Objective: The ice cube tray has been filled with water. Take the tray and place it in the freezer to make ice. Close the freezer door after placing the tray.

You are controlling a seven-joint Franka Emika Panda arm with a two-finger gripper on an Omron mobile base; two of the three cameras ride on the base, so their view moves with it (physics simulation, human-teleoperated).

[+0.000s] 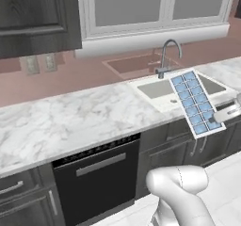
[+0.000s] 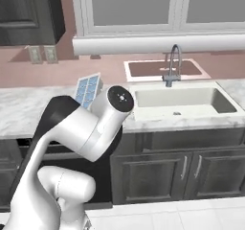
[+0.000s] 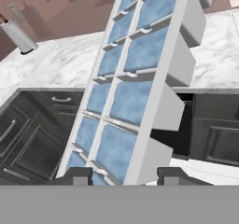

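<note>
Claw (image 3: 123, 176) tips sit either side of the tray's near end, clamped on it. Ice cube tray (image 1: 196, 102) is held up off the marble surface (image 1: 70, 121), in front of the sink (image 1: 162, 91); long axis tilted, running away from the claw. White frame, two rows of glossy pale-blue water (image 3: 126, 101) cells.

Jaws clamped on ice cube tray (image 1: 195, 102)

Looking forward and down from behind the arm, left and right, sharing the marble tabletop (image 1: 70, 121) and sink (image 2: 179, 99). Riding on the hand, peering close along the ice cube tray (image 3: 135, 83).
</note>
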